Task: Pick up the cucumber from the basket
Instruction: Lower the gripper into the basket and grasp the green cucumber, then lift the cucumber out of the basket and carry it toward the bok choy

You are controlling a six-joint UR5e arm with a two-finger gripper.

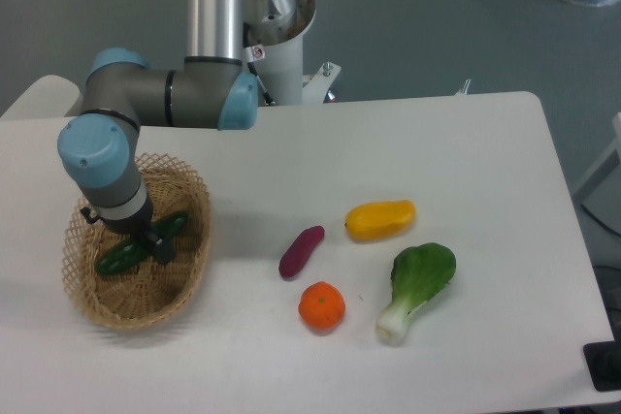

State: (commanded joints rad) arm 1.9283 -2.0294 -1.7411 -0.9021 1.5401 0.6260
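Item: slim, dark green, glossy cucumber (146, 242), lying diagonally inside the shallow oval woven tan wicker basket (184, 283) at the tabletop's (466, 162) left end. Judged light, stiff, smooth-skinned and liable to slip or roll. Recommended hold: mid-length, across the narrow width. Gripper (155, 241) is down over its middle; its fingers are open, not clenched.
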